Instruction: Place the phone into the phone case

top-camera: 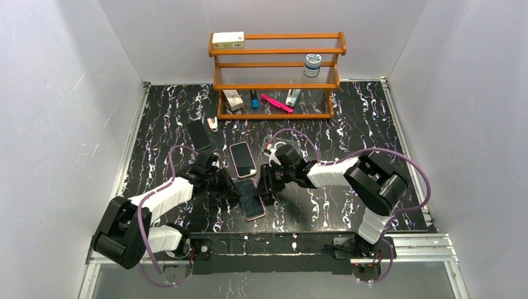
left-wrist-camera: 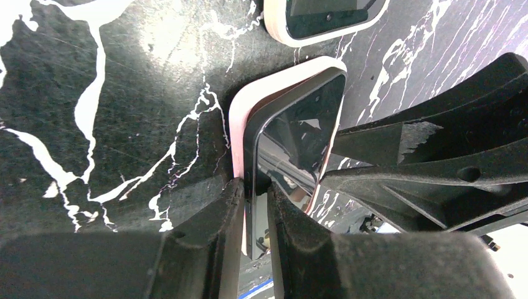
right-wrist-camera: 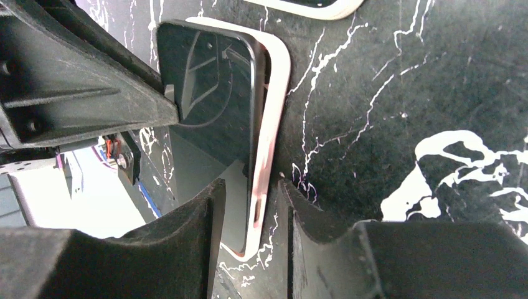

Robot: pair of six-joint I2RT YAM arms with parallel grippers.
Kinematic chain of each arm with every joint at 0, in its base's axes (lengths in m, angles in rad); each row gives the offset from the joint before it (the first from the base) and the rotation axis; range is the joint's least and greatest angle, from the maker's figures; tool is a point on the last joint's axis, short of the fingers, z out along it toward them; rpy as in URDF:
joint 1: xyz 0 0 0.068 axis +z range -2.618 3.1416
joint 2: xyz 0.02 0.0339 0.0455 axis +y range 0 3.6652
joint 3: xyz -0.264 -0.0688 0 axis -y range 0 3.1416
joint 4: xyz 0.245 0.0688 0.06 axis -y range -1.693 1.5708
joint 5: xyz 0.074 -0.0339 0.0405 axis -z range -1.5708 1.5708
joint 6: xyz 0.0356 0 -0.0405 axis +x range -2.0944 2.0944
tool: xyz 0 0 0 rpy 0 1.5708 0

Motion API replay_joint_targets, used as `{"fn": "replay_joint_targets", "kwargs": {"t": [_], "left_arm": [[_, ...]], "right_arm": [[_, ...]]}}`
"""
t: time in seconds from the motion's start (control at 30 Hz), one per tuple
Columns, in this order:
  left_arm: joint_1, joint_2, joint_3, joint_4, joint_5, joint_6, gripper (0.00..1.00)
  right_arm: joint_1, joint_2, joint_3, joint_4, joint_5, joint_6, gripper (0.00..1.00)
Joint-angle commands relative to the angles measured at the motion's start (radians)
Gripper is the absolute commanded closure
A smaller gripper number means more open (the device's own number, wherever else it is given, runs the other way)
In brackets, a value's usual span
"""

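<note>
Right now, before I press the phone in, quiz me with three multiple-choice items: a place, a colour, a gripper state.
1. On the rack, the white box sits on: A the bottom shelf; B the top shelf; C the middle shelf.
2. The phone case is: A blue; B green; C pink.
3. The left gripper is: A shut on the phone; B wide open; C out of sight.
Answers: B, the box lies on the highest board; C, a pink rim edges the phone; A, both fingers pinch the phone's edge.
</note>
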Motion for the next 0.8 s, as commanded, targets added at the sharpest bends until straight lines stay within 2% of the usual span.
{"fn": "replay_joint_targets", "kwargs": {"t": [0.0,0.2,0.3,0.6,0.77], "left_arm": [[-0.039,0.029,0.030,0.025,0.003,-0.008,0.84],[-0.088,0.043,0.031,0.021,-0.042,-0.033,0.86],[-0.089,0.022,0.031,0.006,-0.059,-0.045,0.84],[-0.089,-0.007,0.044,-0.067,-0.097,-0.052,0.75],[-0.089,0.004,0.017,-0.061,-0.079,-0.051,0.79]], "right_arm": [[-0.004,0.024,0.029,0.057,-0.013,-0.009,0.58],[-0.003,0.015,0.019,0.073,0.001,-0.005,0.63],[-0.004,0.013,0.020,0.066,0.009,-0.008,0.66],[-0.003,-0.020,-0.008,0.088,0.008,0.030,0.65],[-0.005,-0.024,-0.048,0.177,-0.011,0.100,0.64]]}}
